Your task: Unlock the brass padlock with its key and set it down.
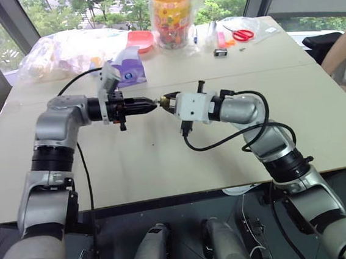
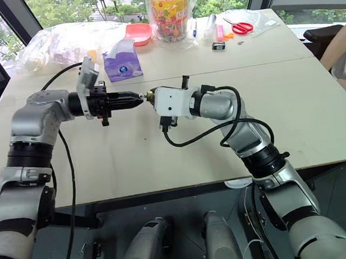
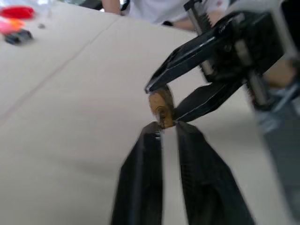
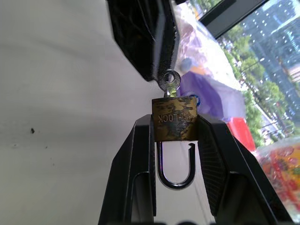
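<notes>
Facing each other over the middle of the beige table (image 1: 164, 167), both arms point tip to tip above the surface. Left gripper (image 3: 167, 125): fingers parted by a narrow gap in the left wrist view, tips right at the key end of the lock; can't tell if they touch the key, and they hold nothing that I can make out. Right gripper (image 4: 174, 123): clamped on the brass padlock (image 4: 174, 118), one finger on each side of the body. Key (image 4: 169, 82) sits in the keyway, silver bow sticking out toward the left gripper. Shackle (image 4: 176, 164) hangs back between the right fingers with one leg free of the body, so it's unlocked. Padlock is held in the air, well off the table.

Far edge of table, left to right: clear plastic bags (image 1: 67, 51), purple tissue pack (image 1: 125, 70), red bowl (image 1: 141, 41), orange snack jar (image 1: 173, 13), small black clip (image 1: 219, 52), red-handled scissors (image 1: 240, 34). A person's arm (image 1: 344, 49) shows at the right edge.
</notes>
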You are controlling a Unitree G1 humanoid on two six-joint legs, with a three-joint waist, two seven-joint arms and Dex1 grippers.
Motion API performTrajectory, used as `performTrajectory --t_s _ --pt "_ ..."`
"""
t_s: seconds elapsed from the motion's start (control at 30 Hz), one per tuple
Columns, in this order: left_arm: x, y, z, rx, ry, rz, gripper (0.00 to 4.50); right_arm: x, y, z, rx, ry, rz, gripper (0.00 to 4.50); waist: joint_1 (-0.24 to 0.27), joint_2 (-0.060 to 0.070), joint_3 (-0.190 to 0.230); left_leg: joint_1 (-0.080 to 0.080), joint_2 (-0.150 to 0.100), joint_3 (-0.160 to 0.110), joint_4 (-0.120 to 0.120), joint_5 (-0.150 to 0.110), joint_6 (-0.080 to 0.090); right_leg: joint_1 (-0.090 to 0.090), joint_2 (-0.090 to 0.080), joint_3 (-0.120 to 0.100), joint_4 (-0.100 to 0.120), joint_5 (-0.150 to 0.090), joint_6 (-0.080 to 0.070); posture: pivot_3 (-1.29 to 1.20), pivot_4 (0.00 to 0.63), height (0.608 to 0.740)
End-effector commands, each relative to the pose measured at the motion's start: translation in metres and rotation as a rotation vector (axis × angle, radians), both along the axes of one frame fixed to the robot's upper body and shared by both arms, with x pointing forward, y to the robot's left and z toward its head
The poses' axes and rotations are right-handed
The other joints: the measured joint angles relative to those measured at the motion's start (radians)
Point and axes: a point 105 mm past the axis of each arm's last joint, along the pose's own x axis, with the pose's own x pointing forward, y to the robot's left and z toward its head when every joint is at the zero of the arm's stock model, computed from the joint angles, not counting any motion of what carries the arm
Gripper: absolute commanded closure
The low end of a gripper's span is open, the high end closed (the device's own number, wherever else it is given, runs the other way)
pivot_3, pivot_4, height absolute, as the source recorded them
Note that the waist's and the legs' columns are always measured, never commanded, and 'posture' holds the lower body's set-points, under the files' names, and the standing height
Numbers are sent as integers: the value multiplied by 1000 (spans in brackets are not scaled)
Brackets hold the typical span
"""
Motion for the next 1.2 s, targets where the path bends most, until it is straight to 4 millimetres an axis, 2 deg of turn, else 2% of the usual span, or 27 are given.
performTrajectory --t_s 0.03,0.17,0.53,0.63,0.73,0.97,1.1,1.2 --pt "0 3 24 -63 -25 25 2331 -6 3 22 27 -88 23 3819 2 0 0 0 0 0 0 0 0 0 0 0 0 0 0 0 150 740" --pt "2 -2 27 -75 -38 32 2331 -7 5 23 31 -96 30 3819 5 0 0 0 0 0 1 0 0 0 -1 1 0 0 -1 0 150 740" --pt "14 -18 19 -76 -35 23 2331 -11 10 25 36 -105 41 3819 5 0 0 0 0 0 0 0 0 0 -1 1 0 2 -4 0 150 740" --pt "16 -21 17 -71 -38 18 3178 -11 10 26 36 -106 41 3819 5 0 0 0 0 0 0 0 0 0 -1 1 0 2 -4 0 150 740" --pt "17 -24 16 -64 -40 10 4460 -12 10 26 38 -107 40 3819 5 0 0 0 0 0 0 0 0 0 -1 1 0 2 -4 0 150 740" --pt "18 -26 15 -78 -25 8 4460 -11 9 26 39 -97 28 3819 5 0 0 0 0 0 0 0 0 0 -1 1 0 2 -4 0 150 740" --pt "19 -22 20 -131 -8 30 4500 -7 0 23 35 -73 -4 1940 5 0 0 0 0 0 0 0 0 0 -1 1 0 2 -4 0 150 740" --pt "16 -17 24 -178 13 39 4500 -5 -17 23 67 -48 -78 379 5 0 0 0 0 0 0 0 0 0 -1 1 0 2 -3 0 150 740"
